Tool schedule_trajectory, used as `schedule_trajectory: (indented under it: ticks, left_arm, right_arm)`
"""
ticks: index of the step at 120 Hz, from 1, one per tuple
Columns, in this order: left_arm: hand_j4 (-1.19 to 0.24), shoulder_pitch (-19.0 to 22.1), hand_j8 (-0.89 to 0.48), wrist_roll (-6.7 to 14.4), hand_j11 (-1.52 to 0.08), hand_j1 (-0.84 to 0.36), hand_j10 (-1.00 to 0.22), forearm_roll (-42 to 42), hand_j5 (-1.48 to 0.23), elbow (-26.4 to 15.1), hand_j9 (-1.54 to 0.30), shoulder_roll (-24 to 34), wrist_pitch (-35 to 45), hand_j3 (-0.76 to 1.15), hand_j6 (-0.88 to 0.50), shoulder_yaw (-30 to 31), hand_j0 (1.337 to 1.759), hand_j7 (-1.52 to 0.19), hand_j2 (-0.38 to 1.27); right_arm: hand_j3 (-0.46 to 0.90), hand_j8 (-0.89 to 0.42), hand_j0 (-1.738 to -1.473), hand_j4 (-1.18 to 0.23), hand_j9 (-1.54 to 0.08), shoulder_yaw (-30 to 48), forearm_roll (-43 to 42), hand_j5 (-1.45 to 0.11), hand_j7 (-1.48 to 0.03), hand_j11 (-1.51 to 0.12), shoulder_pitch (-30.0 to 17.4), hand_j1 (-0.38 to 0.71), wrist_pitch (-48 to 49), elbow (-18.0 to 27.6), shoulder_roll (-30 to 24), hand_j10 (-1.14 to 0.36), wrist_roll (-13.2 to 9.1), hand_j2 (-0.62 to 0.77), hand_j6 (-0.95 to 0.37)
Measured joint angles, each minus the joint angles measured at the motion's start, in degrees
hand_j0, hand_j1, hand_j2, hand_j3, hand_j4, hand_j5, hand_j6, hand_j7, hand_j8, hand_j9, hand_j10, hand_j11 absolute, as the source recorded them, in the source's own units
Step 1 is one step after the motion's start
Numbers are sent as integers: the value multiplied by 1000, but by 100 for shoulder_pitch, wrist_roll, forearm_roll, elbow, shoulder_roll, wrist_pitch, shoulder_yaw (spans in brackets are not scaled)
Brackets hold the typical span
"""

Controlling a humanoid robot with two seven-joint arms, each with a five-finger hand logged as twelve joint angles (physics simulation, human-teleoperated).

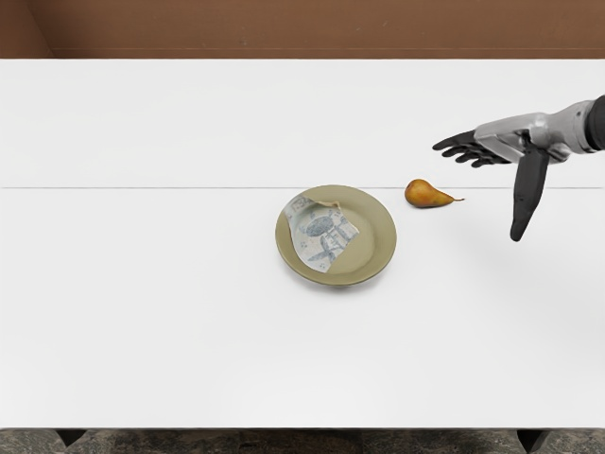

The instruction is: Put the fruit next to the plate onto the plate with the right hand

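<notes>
Pear [427, 194] lies on its side a little right of the frame's centre, golden-brown, its fat end toward the left and its thin stem pointing right. It rests on the white table [142, 312], just beside the right rim of the plate [376, 248] but not touching it; a narrow strip of bare tabletop shows between the two.

The plate is round and olive-tan, and sits at the middle of the frame, slightly lower than the pear. On its left half lies a pale, blue-grey patterned patch [319, 234] with ragged edges; what it is cannot be told.

Up and to the right of the pear, the right hand [501, 140] hangs above the table, its grey arm coming in from the right edge of the frame. The hand is flat and spread: the dark fingers [458, 145] reach leftward, loosely fanned, and the long dark thumb [527, 194] points down toward the tabletop. It holds nothing and is clear of the pear, with open table between them.

A faint straight seam [142, 187] crosses the table from left to right, passing just above the plate and behind the pear. Beyond the table's far edge runs a brown wall [284, 28] along the top of the frame.
</notes>
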Motion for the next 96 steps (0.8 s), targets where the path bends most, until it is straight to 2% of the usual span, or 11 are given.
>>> schedule_trajectory:
  ticks: [24,37,51,64,87,96]
  left_arm:
    - [-16,-2,-16,0,-21,330,-16,0,-21,0,-21,0,0,0,-16,0,1658,-21,3]
    - [-16,0,-16,0,-21,330,-16,0,-21,0,-21,0,0,0,-16,0,1658,-21,3]
    - [-16,-4,-16,0,-21,330,-16,0,-21,0,-21,0,0,0,-16,0,1658,-21,3]
    - [-16,0,-16,0,-21,330,-16,0,-21,0,-21,0,0,0,-16,1,1658,-21,3]
    - [-16,0,-16,0,-21,330,-16,0,-21,0,-21,0,0,0,-16,0,1658,-21,3]
    - [-16,0,-16,0,-21,330,-16,0,-21,0,-21,0,0,0,-16,0,1658,-21,3]
  right_arm:
    - [0,-5,-1658,-5,0,18,28,-1,0,0,96,-349,0,15,111,-4,-36,0,-6]
    - [0,-5,-1658,-4,0,63,35,-1,0,0,283,-349,0,27,255,-3,-613,0,-6]
    - [0,-4,-1658,-4,0,285,-110,-1,0,0,375,-349,0,47,681,-3,-888,0,-6]
    - [0,-4,-1658,-4,0,435,-948,0,0,0,394,-349,-301,88,1156,-3,-975,0,-5]
    - [0,-4,-1658,-3,0,434,-2022,0,0,0,306,-349,-980,46,1483,-2,-1014,0,-5]
    - [0,-3,-1658,-3,0,431,-2397,0,0,0,165,-349,-1151,-103,1735,-2,-1018,0,-4]
